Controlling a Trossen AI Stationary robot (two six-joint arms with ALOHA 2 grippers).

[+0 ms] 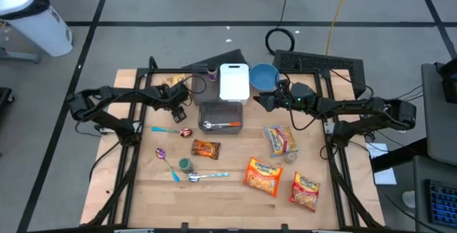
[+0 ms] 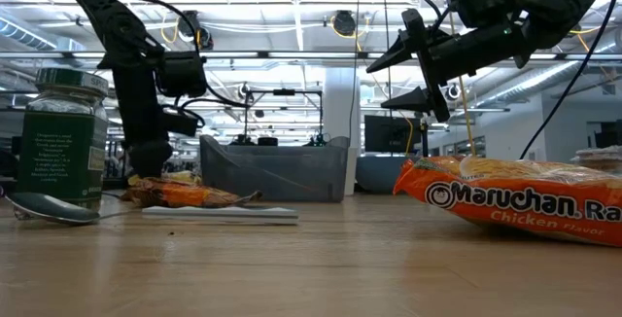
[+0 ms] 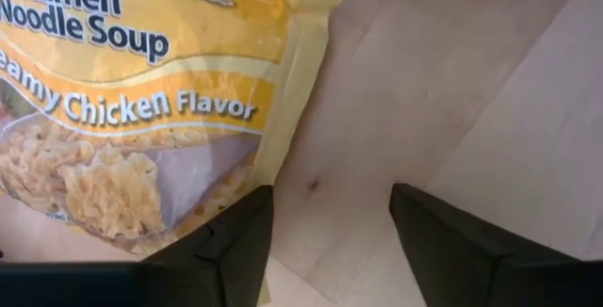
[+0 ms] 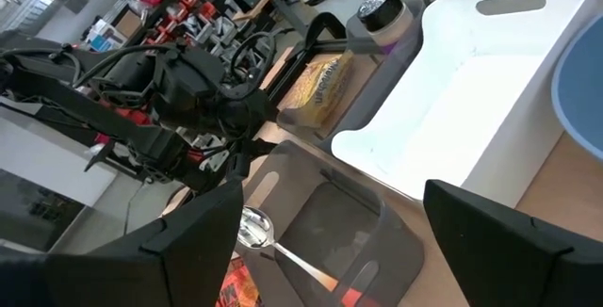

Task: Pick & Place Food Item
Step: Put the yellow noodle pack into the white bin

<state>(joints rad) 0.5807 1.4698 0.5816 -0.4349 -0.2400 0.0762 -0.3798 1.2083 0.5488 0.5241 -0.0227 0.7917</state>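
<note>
A yellow Creamy Chicken ramen packet (image 3: 122,109) lies flat on the table at the far left (image 1: 173,83). My left gripper (image 3: 330,222) is open above the packet's near edge. One finger is over the packet's corner and the other over bare wood, and it also shows in the high view (image 1: 178,103). My right gripper (image 1: 258,101) is open and empty. It is raised above the table (image 2: 413,64) beside the far right corner of the grey bin (image 1: 220,115).
The grey bin (image 4: 330,232) holds a spoon. A white tray (image 1: 234,83) and a blue bowl (image 1: 264,76) stand behind it. Orange ramen packets (image 1: 264,174) (image 1: 305,190), another packet (image 1: 280,140), a snack pack (image 1: 206,149), a jar (image 2: 63,137) and spoons lie nearer.
</note>
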